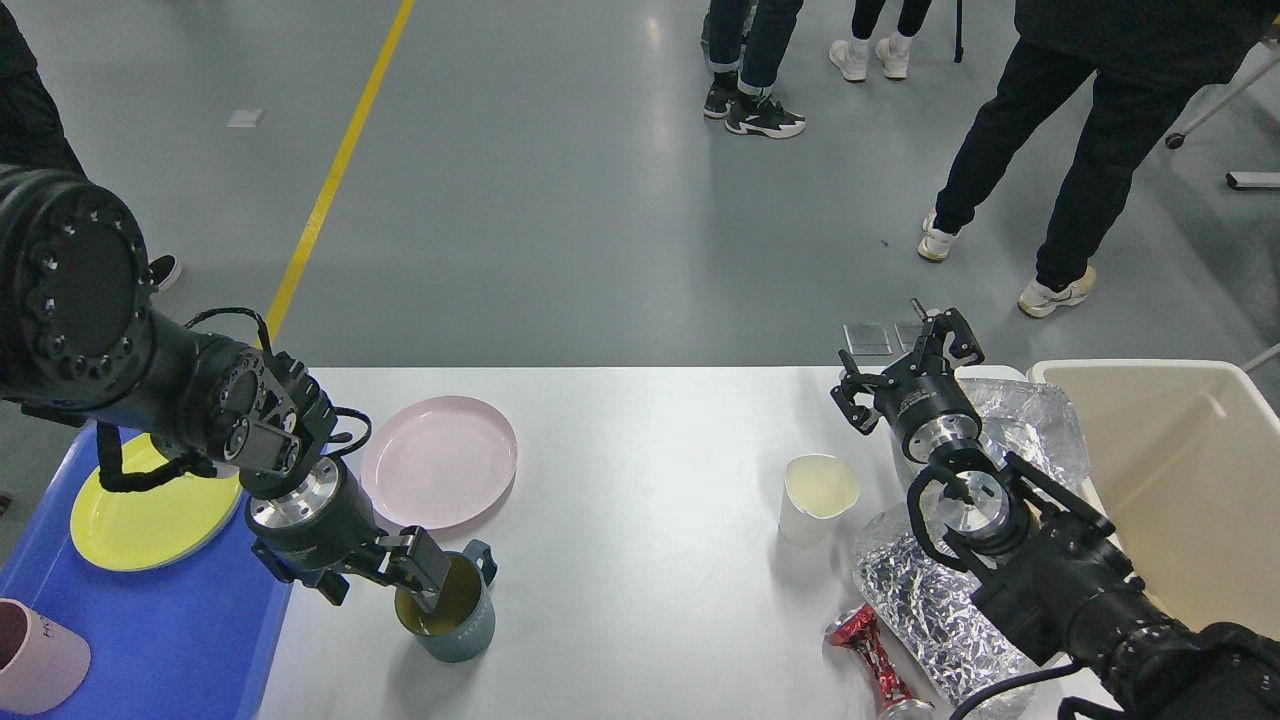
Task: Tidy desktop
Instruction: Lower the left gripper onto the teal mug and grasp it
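Observation:
The white desktop (pixel 640 450) fills the lower half of the head view. My left gripper (pixel 420 578) is at its front left, shut on the near-left rim of a blue-grey mug (pixel 462 625) that stands on the desktop, handle to the back right. A pink plate (pixel 440 460) lies just behind the mug. My right gripper (pixel 905 365) is open and empty, held above the back right of the desktop. Below it and to its left stands a white paper cup (pixel 815 495). Crumpled foil (pixel 925 600) and a crushed red can (pixel 862 645) lie at the front right.
A blue tray (pixel 190 640) at the left edge holds a yellow plate (pixel 150 515) and a pink cup (pixel 35 660). A cream bin (pixel 1180 470) stands at the right, more foil (pixel 1035 420) beside it. People stand on the floor beyond the table.

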Available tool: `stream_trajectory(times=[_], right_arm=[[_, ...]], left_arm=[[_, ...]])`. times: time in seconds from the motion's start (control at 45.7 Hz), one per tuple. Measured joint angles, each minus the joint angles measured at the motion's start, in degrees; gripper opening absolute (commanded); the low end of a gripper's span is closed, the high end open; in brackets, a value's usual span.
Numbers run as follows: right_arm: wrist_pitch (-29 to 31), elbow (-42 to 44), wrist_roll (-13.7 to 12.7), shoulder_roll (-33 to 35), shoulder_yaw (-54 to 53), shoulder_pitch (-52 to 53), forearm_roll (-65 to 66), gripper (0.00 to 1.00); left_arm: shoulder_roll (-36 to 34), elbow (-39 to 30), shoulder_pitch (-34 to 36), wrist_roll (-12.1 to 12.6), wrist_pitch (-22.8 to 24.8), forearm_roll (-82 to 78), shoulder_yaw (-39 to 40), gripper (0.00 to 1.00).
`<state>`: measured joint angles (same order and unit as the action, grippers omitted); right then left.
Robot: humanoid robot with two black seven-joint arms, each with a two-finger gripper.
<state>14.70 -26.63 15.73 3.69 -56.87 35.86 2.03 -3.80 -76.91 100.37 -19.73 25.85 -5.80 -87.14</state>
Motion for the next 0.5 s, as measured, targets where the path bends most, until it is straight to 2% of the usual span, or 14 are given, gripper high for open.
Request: stream_trajectory(times=[0.087, 0.175, 0.503], right_arm=[[0.0, 0.0, 0.0, 0.0, 0.0, 0.0, 0.0, 1.00], [0.0, 0.0, 0.0, 0.0, 0.0, 0.0, 0.0, 1.00], [0.0, 0.0, 0.0, 0.0, 0.0, 0.0, 0.0, 1.00]], left_arm=[[0.1, 0.0, -1.3, 2.6, -3.0, 0.0, 0.0, 0.95], [0.3, 0.0, -2.3, 3.7, -4.6, 0.1, 0.0, 0.93], [0.5, 0.0, -5.5, 4.1, -10.9, 0.9, 0.7, 0.92]])
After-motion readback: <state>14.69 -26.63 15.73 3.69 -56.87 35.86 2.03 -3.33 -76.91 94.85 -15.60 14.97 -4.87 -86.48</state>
